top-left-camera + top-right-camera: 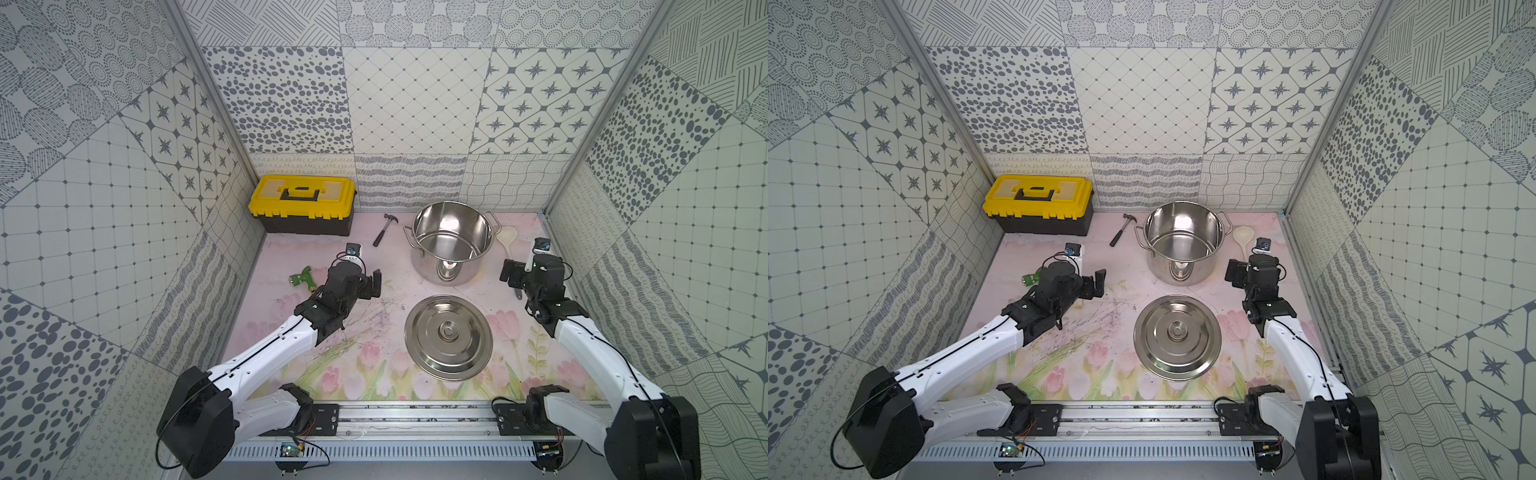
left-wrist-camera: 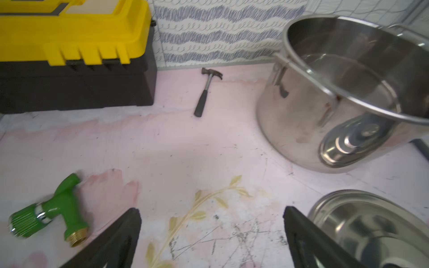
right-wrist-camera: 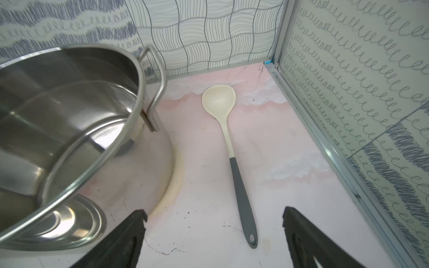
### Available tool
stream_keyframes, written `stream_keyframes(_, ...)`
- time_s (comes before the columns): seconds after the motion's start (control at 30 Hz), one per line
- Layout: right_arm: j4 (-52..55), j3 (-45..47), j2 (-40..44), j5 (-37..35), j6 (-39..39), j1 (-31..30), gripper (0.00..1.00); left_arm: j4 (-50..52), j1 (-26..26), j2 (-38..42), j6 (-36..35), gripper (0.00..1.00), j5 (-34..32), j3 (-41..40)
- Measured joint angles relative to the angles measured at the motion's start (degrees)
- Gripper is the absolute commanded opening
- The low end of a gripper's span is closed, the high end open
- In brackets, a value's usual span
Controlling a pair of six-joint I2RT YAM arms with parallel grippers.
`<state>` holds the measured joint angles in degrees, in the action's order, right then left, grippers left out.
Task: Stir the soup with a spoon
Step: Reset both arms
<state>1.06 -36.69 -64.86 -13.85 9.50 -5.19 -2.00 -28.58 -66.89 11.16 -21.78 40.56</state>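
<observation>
Just one spoon (image 3: pixel 230 148), one stockpot (image 1: pixel 428 266).

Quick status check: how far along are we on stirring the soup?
Done: the lid is off, lying flat in front of the open pot. In hand: the right gripper is open above the grey handle of the spoon, holding nothing; the spoon lies flat beside the pot. The left gripper is open and empty. Left: grasp the spoon, dip it into the pot, stir.
</observation>
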Motion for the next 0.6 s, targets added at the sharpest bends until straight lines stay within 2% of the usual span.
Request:
stream_keyframes(0.13, -9.0, 4.1, -5.7, 0.1, -1.6, 0.0, 0.97, -4.0, 4.9, -0.8, -2.0, 1.0, -2.0, -6.0)
stream_keyframes(0.3, -19.7, 6.0, -12.7, 0.7, -3.8, 0.0, 0.97, -12.3, 10.7, -5.9, -4.2, 1.0, -2.7, -11.7)
stream_keyframes(0.6, -36.7, 10.8, -22.3, 5.6, -6.3, 1.8, 0.97, -31.0, 19.6, -18.0, -7.5, 1.0, 1.6, -17.4)
